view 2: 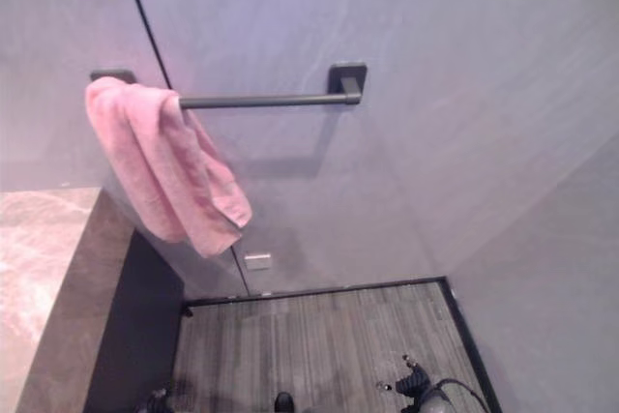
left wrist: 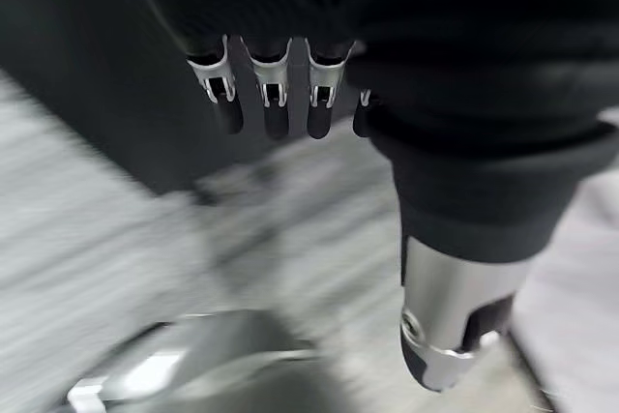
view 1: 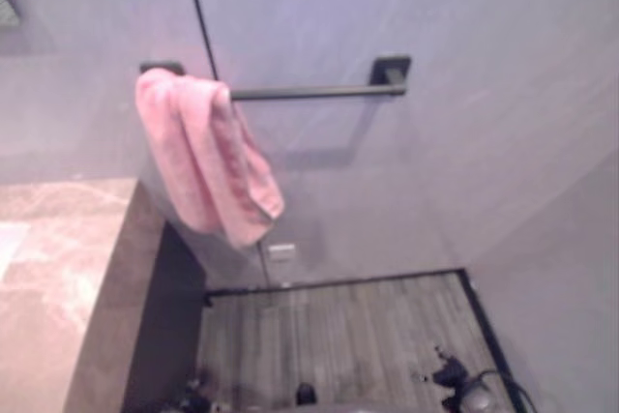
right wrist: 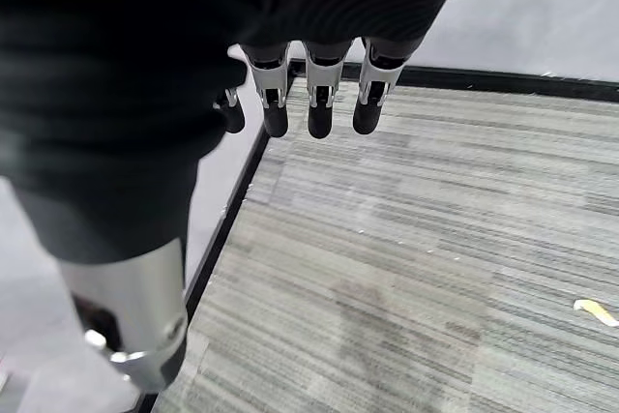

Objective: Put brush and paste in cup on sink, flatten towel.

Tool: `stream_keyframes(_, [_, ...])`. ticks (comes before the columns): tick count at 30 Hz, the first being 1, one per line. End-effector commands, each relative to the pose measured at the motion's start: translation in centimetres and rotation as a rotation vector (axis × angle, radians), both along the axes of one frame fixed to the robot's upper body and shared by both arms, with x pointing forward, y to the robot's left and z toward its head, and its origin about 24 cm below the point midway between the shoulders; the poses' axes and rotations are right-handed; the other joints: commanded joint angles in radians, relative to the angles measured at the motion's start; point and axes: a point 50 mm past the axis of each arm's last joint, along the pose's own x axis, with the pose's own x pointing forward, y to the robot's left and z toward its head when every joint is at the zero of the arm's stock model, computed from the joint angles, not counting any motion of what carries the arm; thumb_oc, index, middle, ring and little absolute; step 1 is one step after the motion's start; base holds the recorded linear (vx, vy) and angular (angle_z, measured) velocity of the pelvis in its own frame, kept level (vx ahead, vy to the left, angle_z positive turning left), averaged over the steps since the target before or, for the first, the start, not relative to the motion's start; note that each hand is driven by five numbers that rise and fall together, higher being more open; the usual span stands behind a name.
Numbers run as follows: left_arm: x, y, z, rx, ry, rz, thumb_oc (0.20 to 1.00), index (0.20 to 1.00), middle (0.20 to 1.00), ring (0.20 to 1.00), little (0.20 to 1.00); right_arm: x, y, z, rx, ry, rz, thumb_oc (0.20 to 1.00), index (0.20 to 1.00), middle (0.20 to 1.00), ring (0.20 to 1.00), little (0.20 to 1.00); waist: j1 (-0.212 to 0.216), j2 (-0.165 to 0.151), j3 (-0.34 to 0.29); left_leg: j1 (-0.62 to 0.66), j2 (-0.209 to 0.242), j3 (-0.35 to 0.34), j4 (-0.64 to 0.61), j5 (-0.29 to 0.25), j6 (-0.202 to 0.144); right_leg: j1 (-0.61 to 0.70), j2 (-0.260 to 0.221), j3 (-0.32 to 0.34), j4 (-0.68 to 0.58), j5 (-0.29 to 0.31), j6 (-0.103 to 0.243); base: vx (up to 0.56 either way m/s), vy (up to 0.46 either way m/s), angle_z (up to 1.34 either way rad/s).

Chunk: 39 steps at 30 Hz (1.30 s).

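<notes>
A pink towel [view 1: 208, 166] hangs bunched up at the left end of a dark towel bar [view 1: 309, 92] on the grey wall, its folds drooping to a point on the right. The rest of the bar is bare. My left hand [left wrist: 276, 108] hangs over the grey plank floor beside a dark cabinet front, fingers straight, thumb apart, holding nothing. Over the floor near the dark skirting, my right hand [right wrist: 319, 103] hangs the same way with straight fingers and nothing in it.
A marble counter [view 1: 58, 268] with a dark side panel fills the lower left, just below the towel. A small white wall plate [view 1: 281, 251] sits under the towel. A pale scrap [right wrist: 595, 311] lies on the floor. Grey walls meet in a corner at right.
</notes>
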Motion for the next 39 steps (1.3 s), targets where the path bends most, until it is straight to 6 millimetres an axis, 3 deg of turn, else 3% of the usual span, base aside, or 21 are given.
stream_keyframes(1, [2.4, 0.3, 0.8, 0.008, -0.083, 0.014, 1.000, 1.000, 1.000, 1.000, 1.000, 0.6, -1.9, 0.9, -0.065, -0.025, 0.006, 1.000, 1.000, 1.000, 1.000, 1.000, -0.020, 0.021, 0.052, -0.023, -0.015, 0.048, -0.201, 0.229, 0.022, 0.006, -0.093, -0.014, 0.029, -0.040, 0.156, 0.07, 0.023, 0.10])
stream_keyframes(2, [2.4, 0.4, 0.8, 0.009, -0.085, 0.015, 1.000, 1.000, 1.000, 1.000, 1.000, 0.5, -1.9, 0.8, -0.063, -0.023, 0.001, 1.000, 1.000, 1.000, 1.000, 1.000, -0.023, 0.019, 0.053, -0.046, -0.033, 0.058, -0.242, 0.177, 0.035, 0.003, -0.103, -0.020, 0.027, -0.038, 0.165, 0.04, 0.031, 0.06])
stream_keyframes(3, [2.4, 0.4, 0.8, 0.009, -0.085, 0.015, 1.000, 1.000, 1.000, 1.000, 1.000, 0.5, -1.9, 0.8, -0.063, -0.023, 0.001, 1.000, 1.000, 1.000, 1.000, 1.000, -0.024, 0.018, 0.053, -0.045, -0.034, 0.057, -0.244, 0.177, 0.036, 0.003, -0.104, -0.021, 0.027, -0.039, 0.166, 0.08, 0.091, 0.03])
stream_keyframes(4, [2.2, 0.5, 0.8, 0.016, -0.080, 0.015, 1.000, 1.000, 1.000, 1.000, 1.000, 0.3, -1.8, 0.7, -0.065, -0.017, 0.000, 1.000, 1.000, 1.000, 1.000, 1.000, -0.033, 0.012, 0.049, -0.054, -0.054, 0.075, -0.378, 0.104, 0.058, 0.002, -0.127, -0.026, 0.023, -0.040, 0.186, 0.10, 0.118, 0.06])
stream_keyframes(5, [2.1, 0.7, 0.8, 0.024, -0.075, 0.017, 1.000, 1.000, 1.000, 1.000, 1.000, 0.2, -1.8, 0.6, -0.069, -0.012, 0.005, 1.000, 1.000, 1.000, 1.000, 1.000, -0.037, 0.010, 0.048, -0.058, -0.063, 0.068, -0.463, 0.092, 0.062, 0.006, -0.136, -0.026, 0.017, -0.041, 0.194, 0.14, 0.167, 0.12])
stream_keyframes(7, [1.9, 0.7, 0.7, 0.026, -0.070, 0.024, 1.000, 1.000, 1.000, 1.000, 1.000, 0.1, -1.5, 0.5, -0.069, -0.009, 0.016, 1.000, 1.000, 1.000, 1.000, 1.000, -0.035, 0.012, 0.046, -0.071, -0.082, 0.009, -0.604, 0.140, 0.055, 0.018, -0.144, -0.023, 0.004, -0.036, 0.204, 0.13, 0.146, 0.22])
stream_keyframes(9, [1.8, 0.9, 0.7, 0.030, -0.072, 0.038, 1.000, 1.000, 1.000, 1.000, 1.000, 0.0, -1.5, 0.4, -0.076, 0.003, 0.031, 1.000, 1.000, 1.000, 1.000, 1.000, -0.032, 0.023, 0.046, -0.092, -0.077, -0.063, -0.715, 0.231, 0.045, 0.028, -0.149, -0.009, 0.011, -0.046, 0.209, 0.19, 0.209, -0.22])
stream_keyframes(18, [1.1, 1.6, 0.8, 0.048, -0.052, 0.025, 1.000, 1.000, 1.000, 1.000, 1.000, 0.3, -0.7, 0.2, -0.048, 0.004, 0.020, 1.000, 1.000, 1.000, 1.000, 1.000, -0.014, 0.032, 0.022, -0.050, -0.129, -0.027, -0.692, 0.163, 0.096, 0.043, -0.215, 0.054, 0.063, -0.051, 0.267, 0.19, 0.294, -0.41])
stream_keyframes(21, [1.6, 2.0, 1.1, 0.061, -0.067, 0.008, 1.000, 1.000, 1.000, 1.000, 1.000, 1.9, 0.4, 0.6, -0.023, -0.052, 0.043, 1.000, 1.000, 1.000, 1.000, 1.000, -0.002, 0.037, 0.040, -0.032, -0.148, 0.004, -0.683, 0.129, 0.134, -0.032, -0.243, 0.059, 0.216, -0.018, 0.290, 0.11, 0.308, -0.45])
stream_keyframes(23, [1.9, 2.2, 1.2, 0.067, -0.076, 0.007, 1.000, 1.000, 1.000, 1.000, 1.000, 3.1, 1.0, 1.0, -0.009, -0.099, 0.077, 1.000, 1.000, 1.000, 1.000, 1.000, -0.002, 0.035, 0.064, -0.010, -0.150, 0.026, -0.686, 0.125, 0.145, -0.097, -0.246, 0.053, 0.331, 0.034, 0.301, 0.02, 0.191, -0.55])
stream_keyframes(25, [2.1, 2.4, 1.4, 0.074, -0.088, 0.012, 1.000, 1.000, 1.000, 1.000, 1.000, 3.9, 1.6, 1.4, 0.005, -0.137, 0.102, 1.000, 1.000, 1.000, 1.000, 1.000, -0.007, 0.037, 0.085, 0.008, -0.149, 0.033, -0.688, 0.119, 0.151, -0.143, -0.235, 0.039, 0.408, 0.038, 0.300, 0.04, 0.141, -0.25])
stream_keyframes(27, [1.9, 2.3, 1.3, 0.067, -0.088, 0.024, 1.000, 1.000, 1.000, 1.000, 1.000, 3.6, 1.7, 1.4, 0.006, -0.139, 0.116, 1.000, 1.000, 1.000, 1.000, 1.000, -0.005, 0.042, 0.076, 0.022, -0.146, 0.045, -0.691, 0.112, 0.146, -0.145, -0.242, 0.011, 0.337, 0.021, 0.296, 0.14, 0.061, -0.02])
stream_keyframes(28, [1.8, 2.5, 1.3, 0.069, -0.091, 0.040, 1.000, 1.000, 1.000, 1.000, 1.000, 3.1, 1.5, 1.2, 0.006, -0.125, 0.100, 1.000, 1.000, 1.000, 1.000, 1.000, 0.001, 0.044, 0.070, 0.035, -0.132, 0.052, -0.697, 0.108, 0.133, -0.123, -0.243, 0.002, 0.164, 0.033, 0.296, 0.14, -0.005, -0.06])
stream_keyframes(29, [1.8, 2.5, 1.3, 0.069, -0.091, 0.040, 1.000, 1.000, 1.000, 1.000, 1.000, 3.1, 1.5, 1.2, 0.006, -0.125, 0.100, 1.000, 1.000, 1.000, 1.000, 1.000, 0.002, 0.045, 0.069, 0.034, -0.131, 0.053, -0.697, 0.108, 0.133, -0.123, -0.242, 0.002, 0.162, 0.035, 0.296, 0.12, -0.054, -0.17])
stream_keyframes(31, [1.9, 2.7, 1.4, 0.072, -0.099, 0.049, 1.000, 1.000, 1.000, 1.000, 1.000, 3.0, 1.4, 1.3, 0.001, -0.125, 0.108, 1.000, 1.000, 1.000, 1.000, 1.000, 0.006, 0.034, 0.070, 0.038, -0.123, 0.058, -0.675, 0.088, 0.125, -0.138, -0.263, 0.007, 0.033, 0.086, 0.304, 0.10, -0.089, -0.26])
stream_keyframes(34, [2.5, 2.4, 1.5, 0.068, -0.122, 0.034, 1.000, 1.000, 1.000, 1.000, 1.000, 2.5, 0.9, 1.1, -0.015, -0.106, 0.105, 1.000, 1.000, 1.000, 1.000, 1.000, 0.002, 0.013, 0.069, 0.049, -0.108, 0.055, -0.642, 0.084, 0.111, -0.106, -0.256, 0.020, 0.032, 0.088, 0.309, 0.15, -0.161, 0.19])
stream_keyframes(39, [2.7, 2.3, 1.7, 0.060, -0.147, 0.019, 1.000, 1.000, 1.000, 1.000, 1.000, 1.6, -0.4, 1.1, -0.056, -0.072, 0.107, 1.000, 1.000, 1.000, 1.000, 1.000, 0.006, 0.005, 0.026, 0.080, -0.084, 0.031, -0.687, 0.123, 0.079, -0.042, -0.233, -0.017, -0.031, 0.076, 0.291, 0.16, -0.179, 0.17])
